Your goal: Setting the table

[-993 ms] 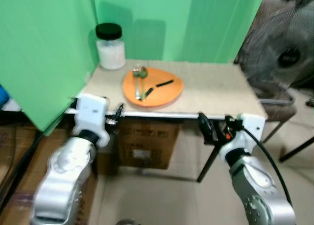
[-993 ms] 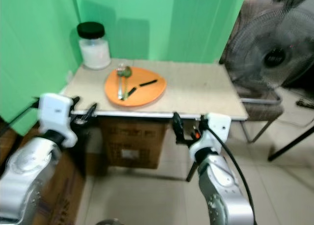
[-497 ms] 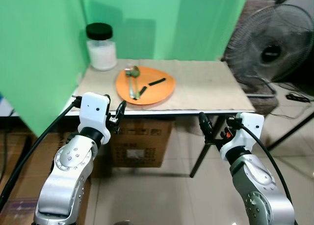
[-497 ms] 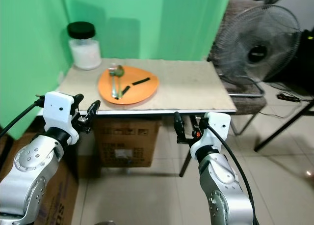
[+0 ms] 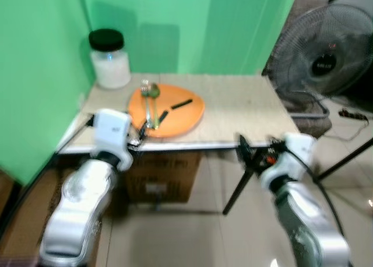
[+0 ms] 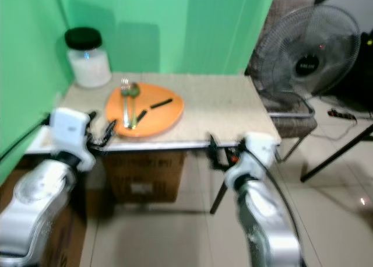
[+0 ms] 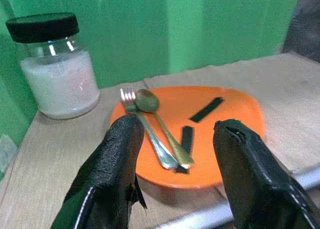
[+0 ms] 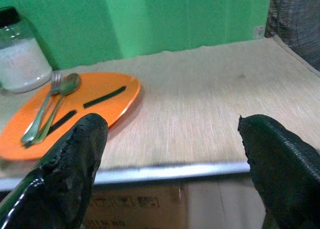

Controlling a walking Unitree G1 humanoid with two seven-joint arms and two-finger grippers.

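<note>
Filling the upper frame, a beige table meets green walls; centre-left, an orange plate carries fork and spoon; left gripper and right gripper both spread.

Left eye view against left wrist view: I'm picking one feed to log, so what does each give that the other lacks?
Left eye view: the fan, the cardboard box under the table, and the open right end effector.
Left wrist view: a close look past the open left end effector, with the fork tines distinct.
Both: the orange plate carrying fork, spoon and black strips, with the jar beside it.
</note>
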